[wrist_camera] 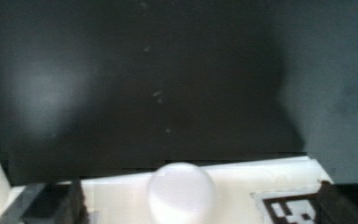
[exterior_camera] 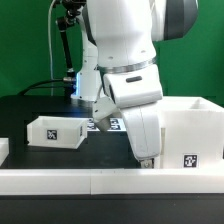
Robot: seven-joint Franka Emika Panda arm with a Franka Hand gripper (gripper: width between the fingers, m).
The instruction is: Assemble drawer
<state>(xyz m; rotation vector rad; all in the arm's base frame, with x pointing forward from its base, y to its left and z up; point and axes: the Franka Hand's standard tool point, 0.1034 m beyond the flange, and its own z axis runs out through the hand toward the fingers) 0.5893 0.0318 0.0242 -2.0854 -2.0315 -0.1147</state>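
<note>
On the black table point(exterior_camera: 20, 110), the matte white plastic drawer housing point(exterior_camera: 190, 125) stands just beside the lowered gripper point(exterior_camera: 146, 155), which is open. It is probably light, stiff and slick, so pinch a thin wall.

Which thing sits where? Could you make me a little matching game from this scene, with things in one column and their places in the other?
Things:
1. small tray
2. tall housing
3. long low rail
4. robot arm

Places:
A. nearest the camera, running across the foreground
B. at the exterior view's right
C. in the middle, reaching down toward the table
D. at the exterior view's left

Pairs: 1-D, 2-B, 3-A, 4-C.
</note>
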